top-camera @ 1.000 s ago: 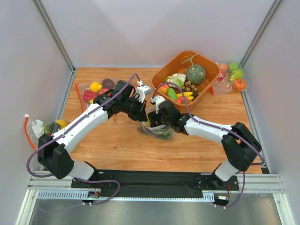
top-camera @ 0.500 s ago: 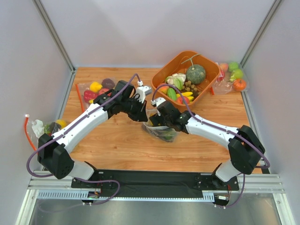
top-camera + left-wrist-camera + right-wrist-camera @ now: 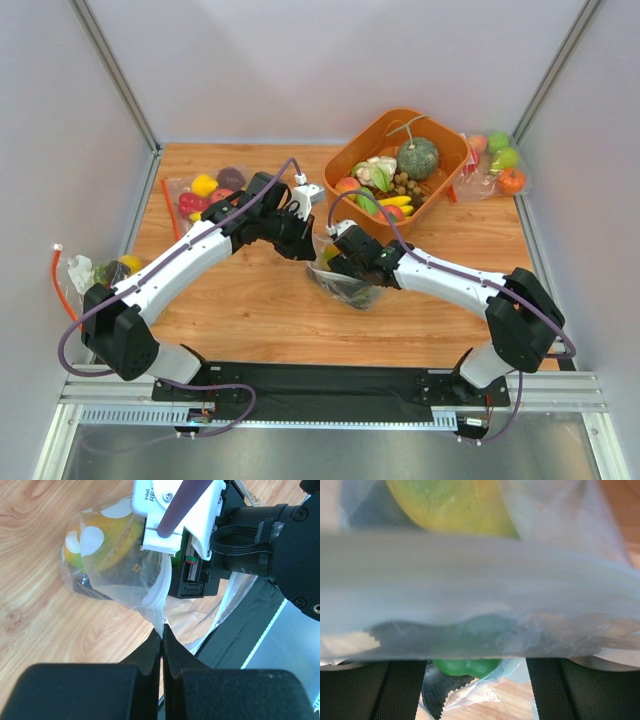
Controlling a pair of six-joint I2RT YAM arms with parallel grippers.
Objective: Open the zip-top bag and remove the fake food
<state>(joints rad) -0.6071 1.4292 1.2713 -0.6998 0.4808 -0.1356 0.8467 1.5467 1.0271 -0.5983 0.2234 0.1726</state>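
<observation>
The zip-top bag (image 3: 352, 287), clear with white dots, lies mid-table between both arms. My left gripper (image 3: 306, 246) is shut on a pinch of the bag's edge (image 3: 161, 614) and holds it up. In the left wrist view the yellow-green mango (image 3: 116, 534) and a dark piece (image 3: 89, 587) show inside. My right gripper (image 3: 341, 262) is open at the bag's mouth. In its own view the bag's blurred rim (image 3: 480, 580) crosses just above the spread fingers (image 3: 400, 690). The mango (image 3: 454, 504) lies beyond, and a bright green piece (image 3: 465, 666) sits between the fingers, touching neither.
An orange basket (image 3: 355, 146) with a grey-green pumpkin (image 3: 417, 157), bananas and other pieces stands right behind the bag. Plain bags of fruit lie at back left (image 3: 205, 190), back right (image 3: 497, 163) and at the left edge (image 3: 108, 270).
My right gripper has moved toward the near right at the bag's mouth, and the bag has shifted slightly toward the near right. The left gripper keeps its hold and has hardly moved.
</observation>
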